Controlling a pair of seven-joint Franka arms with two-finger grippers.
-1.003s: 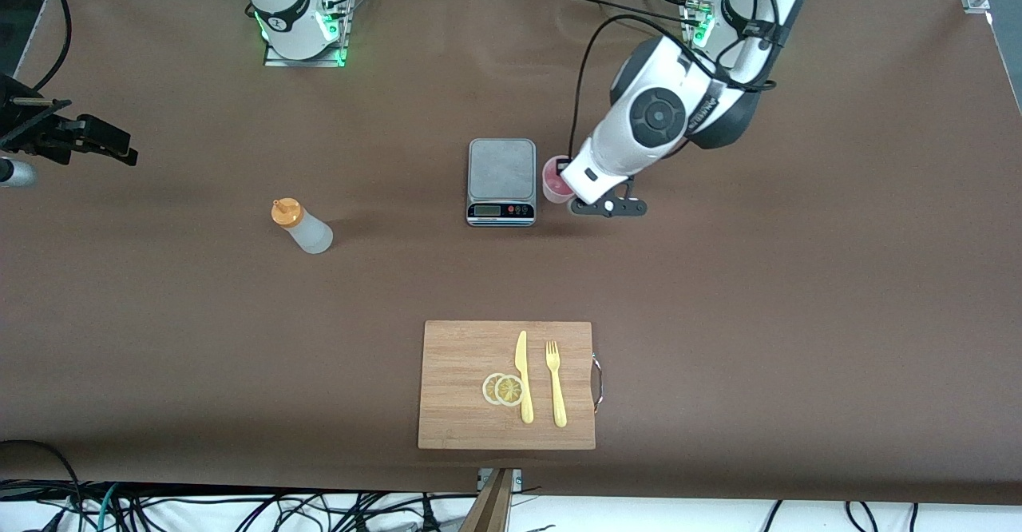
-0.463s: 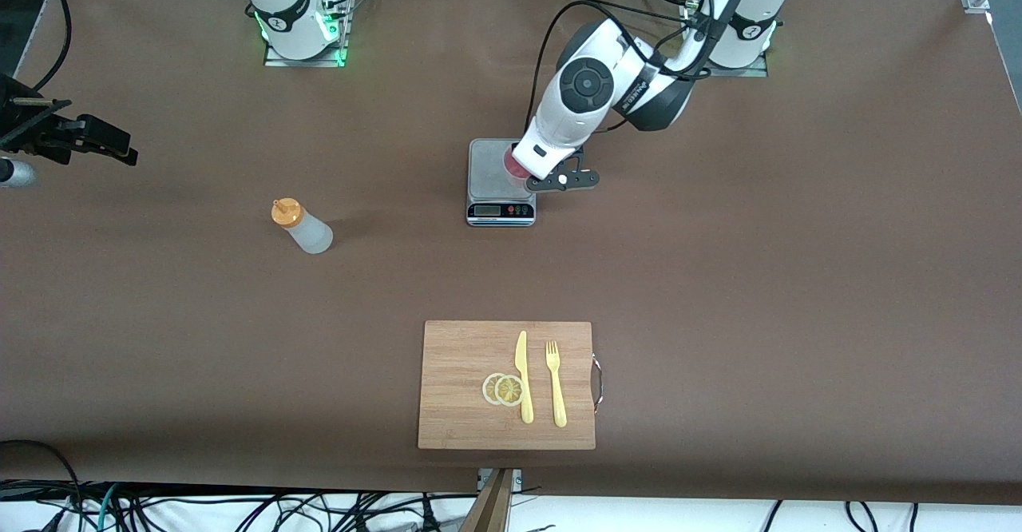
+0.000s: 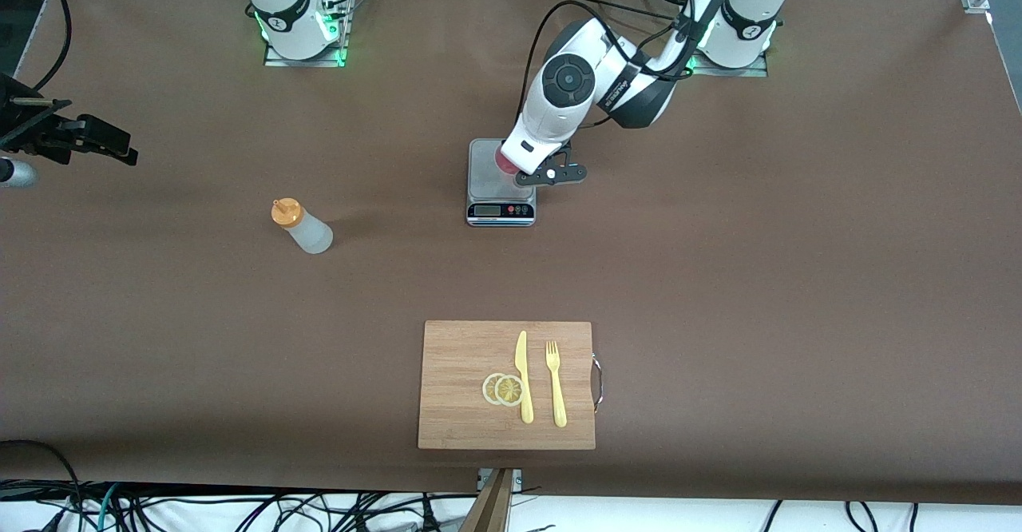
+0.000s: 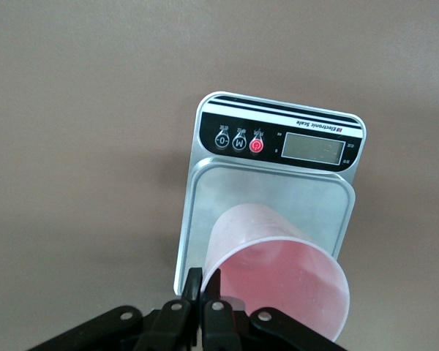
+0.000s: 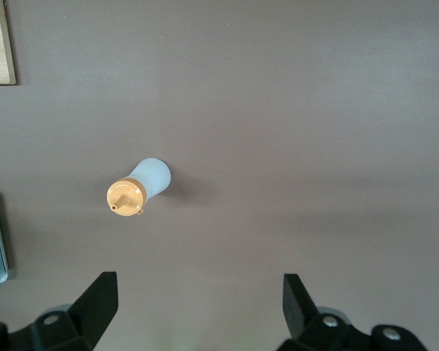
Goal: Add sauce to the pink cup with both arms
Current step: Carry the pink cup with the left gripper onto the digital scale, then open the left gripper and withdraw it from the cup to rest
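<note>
My left gripper is shut on the rim of the pink cup, one finger inside the wall and one outside. It holds the cup tilted over the plate of a silver kitchen scale. I cannot tell whether the cup's base touches the plate. The sauce bottle, whitish with an orange nozzle cap, stands upright on the brown table toward the right arm's end from the scale. My right gripper hangs open high over the table near the bottle, holding nothing; the front view shows it.
A wooden cutting board lies nearer the front camera, with two lemon slices, a yellow knife and a yellow fork. My black right gripper juts in at the right arm's end of the table.
The left arm has carried the pink cup from beside the scale to over its plate, moving toward the right arm's end. The bottle has not moved.
</note>
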